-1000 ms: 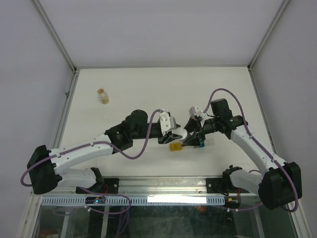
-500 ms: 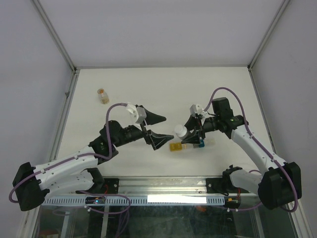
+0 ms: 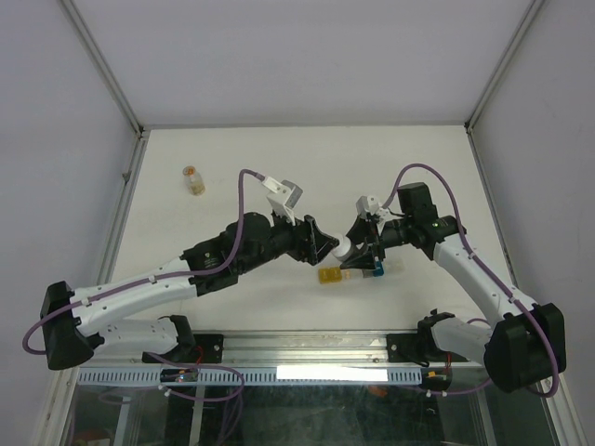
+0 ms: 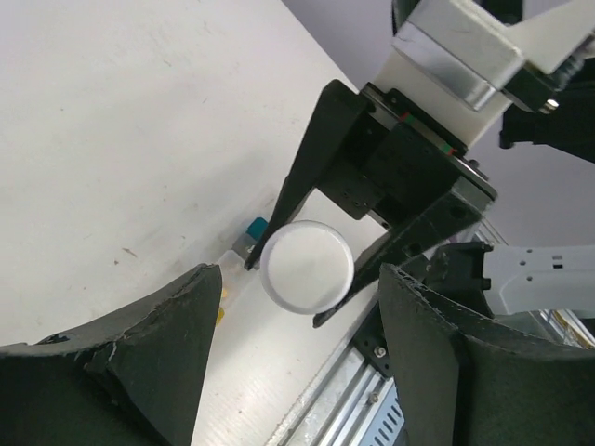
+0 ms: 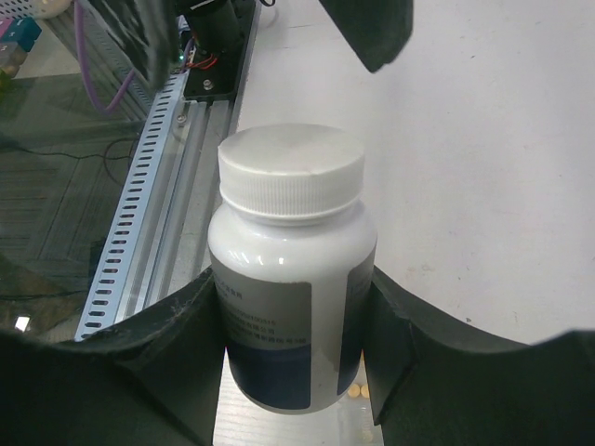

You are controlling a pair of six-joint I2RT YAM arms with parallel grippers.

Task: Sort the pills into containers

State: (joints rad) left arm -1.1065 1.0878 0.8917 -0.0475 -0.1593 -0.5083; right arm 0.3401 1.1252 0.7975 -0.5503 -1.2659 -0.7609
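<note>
Opening the bottle (image 5: 293, 307): right tool (image 3: 361, 253) pinches it; left tool (image 4: 299, 279), spread, faces its cap (image 4: 307, 265) and must close, then twist.

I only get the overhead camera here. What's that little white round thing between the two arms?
Observer: The right wrist camera shows it is the screw cap of a bottle, which is white with a dark blue label.
Operator: Is anything holding it?
Observer: Yes. The right gripper has a finger pressed on each side of the bottle's body, below the cap.
Operator: And the other arm, has it grabbed the cap?
Observer: Not according to the left wrist camera. The left gripper is open, with a gap showing between the cap and each finger.
</note>
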